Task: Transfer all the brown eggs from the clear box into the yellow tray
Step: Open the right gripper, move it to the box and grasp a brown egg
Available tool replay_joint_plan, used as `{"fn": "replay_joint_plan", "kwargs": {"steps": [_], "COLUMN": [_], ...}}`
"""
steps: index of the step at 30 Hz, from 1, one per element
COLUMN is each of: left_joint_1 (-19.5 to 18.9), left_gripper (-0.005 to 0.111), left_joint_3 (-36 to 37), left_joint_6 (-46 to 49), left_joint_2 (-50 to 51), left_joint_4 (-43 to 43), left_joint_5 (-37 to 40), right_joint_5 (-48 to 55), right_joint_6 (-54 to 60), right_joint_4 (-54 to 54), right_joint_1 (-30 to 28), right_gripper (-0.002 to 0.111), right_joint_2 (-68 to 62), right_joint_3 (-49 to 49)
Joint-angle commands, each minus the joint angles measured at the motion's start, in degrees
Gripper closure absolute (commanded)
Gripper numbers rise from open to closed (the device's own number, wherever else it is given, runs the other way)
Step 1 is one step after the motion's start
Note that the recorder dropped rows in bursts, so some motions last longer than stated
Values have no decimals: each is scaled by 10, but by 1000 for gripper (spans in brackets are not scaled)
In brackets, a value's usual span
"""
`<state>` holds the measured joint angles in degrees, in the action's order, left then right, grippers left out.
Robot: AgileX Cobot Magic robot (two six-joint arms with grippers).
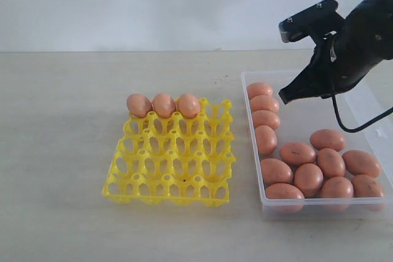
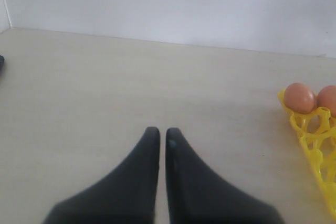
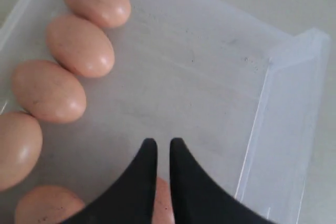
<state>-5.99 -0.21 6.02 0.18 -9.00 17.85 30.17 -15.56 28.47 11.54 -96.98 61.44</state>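
Nearest to us, at the near end of the clear box point(image 1: 301, 121), nine brown eggs point(image 1: 309, 179) lie on their sides in a loose cluster, their long axes level and pointing in mixed directions. Further in, four more line the box wall that faces the yellow tray point(image 1: 172, 170). The nearest of these lies along that wall, and the other three lie with their long axes across the box. The tray stands on the counter point(image 1: 61, 151) just beside the box, its near rows bare. Only its far row holds three eggs, which seem to sit on end, long axis up. We judge the task barely begun: three moved, thirteen left. Above the box's bare far part hangs the right end effector point(image 1: 285, 96), jaws pinched to a thin slit with nothing between them. The left end effector point(image 2: 159, 130), just as narrow and empty, hovers over bare counter beyond the tray, well apart from the box.
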Motion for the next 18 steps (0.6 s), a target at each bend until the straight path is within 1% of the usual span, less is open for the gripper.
{"fn": "replay_joint_plan", "kwargs": {"steps": [1,2,3,4,5,7,12,14,18], "left_joint_1": [-2,-2,-2,-2,-2,-2,-2,-2,-2], "left_gripper": [103,103,103,103,103,103,103,103,103], "left_joint_3": [2,2,2,2,2,2,2,2,2], "left_joint_6": [2,2,2,2,2,2,2,2,2], "left_joint_2": [-2,-2,-2,-2,-2,-2,-2,-2,-2], "left_joint_4": [0,0,0,0,0,0,0,0,0], "left_joint_5": [-5,-5,-5,-5,-5,-5,-5,-5,-5], "right_joint_5": [42,71,127,151,172,165,157,146,113], "right_joint_6": [49,57,101,123,166,213,288,328,360], "right_joint_4": [-35,-51,-96,-124,-176,-228,-255,-256,-270], "right_joint_1": [-16,-17,-17,-17,-17,-17,-17,-17,-17], "right_gripper": [69,57,44,43,43,43,44,48,65], "right_joint_2": [-35,-46,-68,-81,-106,-133,-161,-165,-177], "right_joint_3": [29,46,88,108,142,182,210,210,210]}}
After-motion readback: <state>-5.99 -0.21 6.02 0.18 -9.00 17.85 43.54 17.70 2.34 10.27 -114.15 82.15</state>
